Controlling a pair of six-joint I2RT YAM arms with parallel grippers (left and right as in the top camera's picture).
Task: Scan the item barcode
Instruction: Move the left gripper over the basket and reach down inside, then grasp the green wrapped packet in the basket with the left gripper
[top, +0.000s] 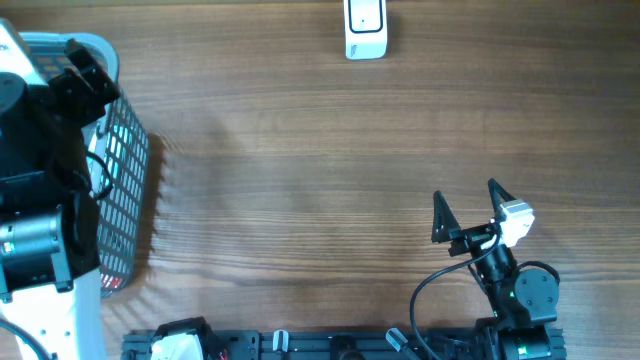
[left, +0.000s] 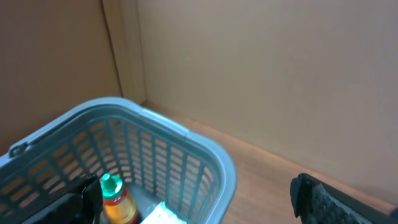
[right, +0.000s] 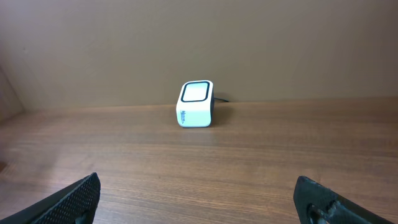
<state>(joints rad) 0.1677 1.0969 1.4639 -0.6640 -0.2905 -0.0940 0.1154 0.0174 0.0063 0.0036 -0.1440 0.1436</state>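
A white barcode scanner (top: 365, 28) stands at the table's far edge, and the right wrist view sees it straight ahead (right: 196, 104). A blue-grey mesh basket (top: 125, 190) sits at the left side. Inside the basket (left: 186, 134) are a bottle (left: 115, 199) with a green cap and an orange-red body, and a white packet (left: 163, 216). My left gripper (left: 196, 208) hovers open high over the basket, with nothing held. My right gripper (top: 465, 192) rests open and empty near the front right, pointing at the scanner (right: 198, 186).
The left arm (top: 40, 200) covers much of the basket from above. A brown wall rises behind the table. Black arm bases and cables (top: 330, 345) run along the front edge. Bare wood lies between the basket and the right gripper.
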